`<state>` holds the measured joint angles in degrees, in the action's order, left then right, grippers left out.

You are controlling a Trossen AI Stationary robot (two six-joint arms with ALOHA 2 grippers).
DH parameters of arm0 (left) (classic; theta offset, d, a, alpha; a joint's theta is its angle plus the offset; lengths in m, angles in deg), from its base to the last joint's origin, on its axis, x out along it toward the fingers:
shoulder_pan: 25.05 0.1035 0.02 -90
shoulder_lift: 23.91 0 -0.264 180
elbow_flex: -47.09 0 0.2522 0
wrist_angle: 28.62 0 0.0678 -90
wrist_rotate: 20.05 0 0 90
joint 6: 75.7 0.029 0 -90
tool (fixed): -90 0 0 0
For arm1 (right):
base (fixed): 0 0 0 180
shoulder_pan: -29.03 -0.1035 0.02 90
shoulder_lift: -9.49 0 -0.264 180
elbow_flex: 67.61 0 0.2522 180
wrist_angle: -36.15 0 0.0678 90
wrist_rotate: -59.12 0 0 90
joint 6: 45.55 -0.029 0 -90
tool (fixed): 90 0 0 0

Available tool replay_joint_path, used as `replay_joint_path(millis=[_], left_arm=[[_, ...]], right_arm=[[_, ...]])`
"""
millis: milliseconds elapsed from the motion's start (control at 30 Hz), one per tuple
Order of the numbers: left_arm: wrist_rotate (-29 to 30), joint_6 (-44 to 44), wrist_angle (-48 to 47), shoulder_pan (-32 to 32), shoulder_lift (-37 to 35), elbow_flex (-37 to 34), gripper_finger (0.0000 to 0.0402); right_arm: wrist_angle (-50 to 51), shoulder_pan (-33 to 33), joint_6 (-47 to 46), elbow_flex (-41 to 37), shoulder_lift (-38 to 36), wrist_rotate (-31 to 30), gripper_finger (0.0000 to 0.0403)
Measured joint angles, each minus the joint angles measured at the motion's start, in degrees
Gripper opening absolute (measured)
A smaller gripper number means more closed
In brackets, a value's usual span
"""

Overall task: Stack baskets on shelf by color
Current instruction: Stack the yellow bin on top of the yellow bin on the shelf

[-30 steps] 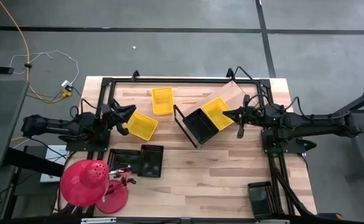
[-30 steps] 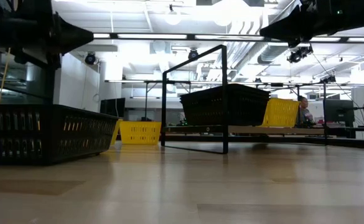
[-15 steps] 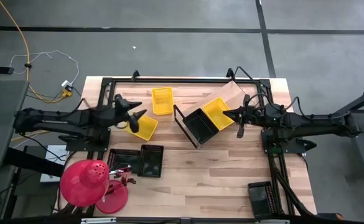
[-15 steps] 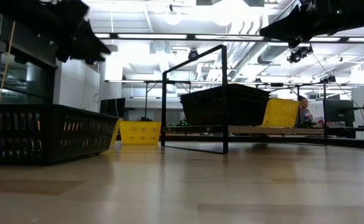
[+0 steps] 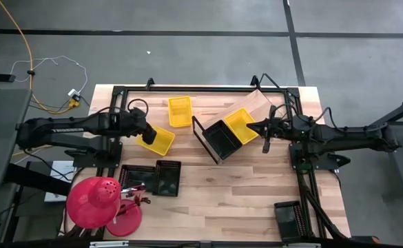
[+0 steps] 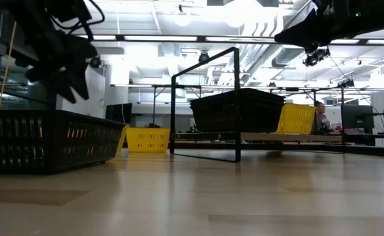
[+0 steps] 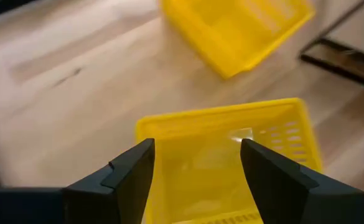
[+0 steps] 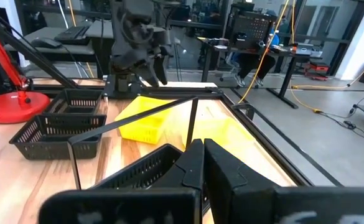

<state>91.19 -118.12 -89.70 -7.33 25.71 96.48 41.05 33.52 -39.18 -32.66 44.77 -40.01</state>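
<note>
The left gripper has its fingers spread wide right above a yellow basket, likely so it can come down around the rim and grab it. That basket sits on the table, just left of the shelf. The right gripper waits over the shelf, pinched closed and holding nothing.

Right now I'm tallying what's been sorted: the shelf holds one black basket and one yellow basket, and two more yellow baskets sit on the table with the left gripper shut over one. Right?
Almost. The left gripper is open, not shut; the left wrist view shows its fingers spread over the near yellow basket. The rest holds: the high view shows a black basket and a yellow basket on the shelf, and a second loose yellow basket on the table.
</note>
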Motion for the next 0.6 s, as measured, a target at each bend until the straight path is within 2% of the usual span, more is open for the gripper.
replay_joint_path(millis=[133,600], left_arm=[[0.1,-2.9,-1.0,1.3,1.2,0.0,0.0226],[-4.0,-4.0,-1.3,5.2,9.9,-0.1,0.0226]], right_arm=[[1.1,0.0,0.1,0.0,0.0,-0.1,0.0],[4.6,0.0,0.1,0.0,0.0,-1.7,0.0]])
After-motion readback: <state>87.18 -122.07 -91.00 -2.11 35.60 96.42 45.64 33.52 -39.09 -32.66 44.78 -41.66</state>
